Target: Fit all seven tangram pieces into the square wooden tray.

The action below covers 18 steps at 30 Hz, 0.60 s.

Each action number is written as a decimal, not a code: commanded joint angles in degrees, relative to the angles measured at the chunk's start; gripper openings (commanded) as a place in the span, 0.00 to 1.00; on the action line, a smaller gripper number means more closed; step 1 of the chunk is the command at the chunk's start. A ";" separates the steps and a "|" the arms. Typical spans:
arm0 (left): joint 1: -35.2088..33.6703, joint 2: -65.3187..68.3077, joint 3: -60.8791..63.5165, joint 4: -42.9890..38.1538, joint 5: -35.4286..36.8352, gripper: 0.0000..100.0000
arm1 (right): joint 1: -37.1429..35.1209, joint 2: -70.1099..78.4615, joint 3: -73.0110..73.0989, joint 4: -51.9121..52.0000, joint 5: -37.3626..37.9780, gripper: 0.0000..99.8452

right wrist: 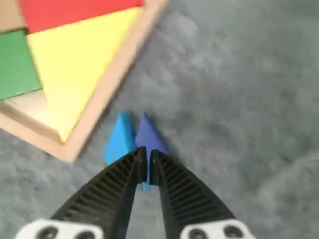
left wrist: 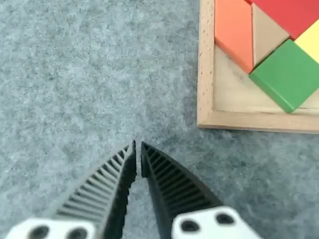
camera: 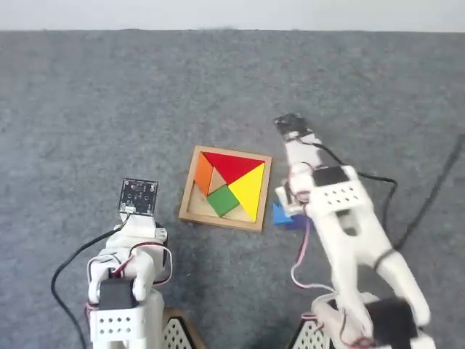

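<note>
**High view**
- tray: square wooden tray (camera: 218, 222) is sitting on the grey tabletop (camera: 87, 109), between the two arms
- in tray: red triangle (camera: 231, 166), yellow triangle (camera: 251, 190), green square (camera: 223, 200), orange piece (camera: 203, 177) and tan triangle (camera: 218, 179) are lying flat inside
- loose: light blue piece (camera: 279, 212) and dark blue piece (camera: 293, 221) are lying on the tabletop just outside the tray, right beside the right arm (camera: 341, 211)
- left arm (camera: 127, 269): is sitting off the tray's other side, apart from it

**Left wrist view**
- left hand (left wrist: 138, 147): jaws are pressing almost together with only a thin slit between them; it is holding nothing and hanging over bare tabletop
- tray: a corner of its rim (left wrist: 207, 74) is lying ahead of the fingertips and off to one side, apart from them
- nearest pieces: orange piece and green square are sitting closest to that corner, with bare tray floor showing beside the green square

**Right wrist view**
- right hand (right wrist: 147, 152): jaws are nearly together, gap very narrow
- blue pieces: light blue (right wrist: 119, 139) and dark blue (right wrist: 148, 133) are lying side by side right at the fingertips; cannot tell whether the hand is gripping either
- tray: its rim (right wrist: 107, 94) is running just beyond the light blue piece, yellow triangle nearest
</note>
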<state>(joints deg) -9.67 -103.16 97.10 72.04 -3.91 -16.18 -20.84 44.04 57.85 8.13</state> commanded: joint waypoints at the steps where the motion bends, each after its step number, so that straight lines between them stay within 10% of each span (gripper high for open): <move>1: 0.35 -0.97 -0.57 0.18 -0.09 0.02 | 1.71 -4.53 -0.26 2.86 7.74 0.05; 5: 0.35 -0.97 -0.57 0.18 -0.09 0.02 | 2.33 -1.36 -0.44 3.82 16.35 0.14; 18: 0.35 -0.97 -0.57 0.18 -0.09 0.02 | -8.66 9.10 -2.11 -2.42 10.29 0.13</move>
<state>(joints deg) -9.67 -103.16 97.10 72.04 -3.91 -23.03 -12.57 44.22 58.02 20.70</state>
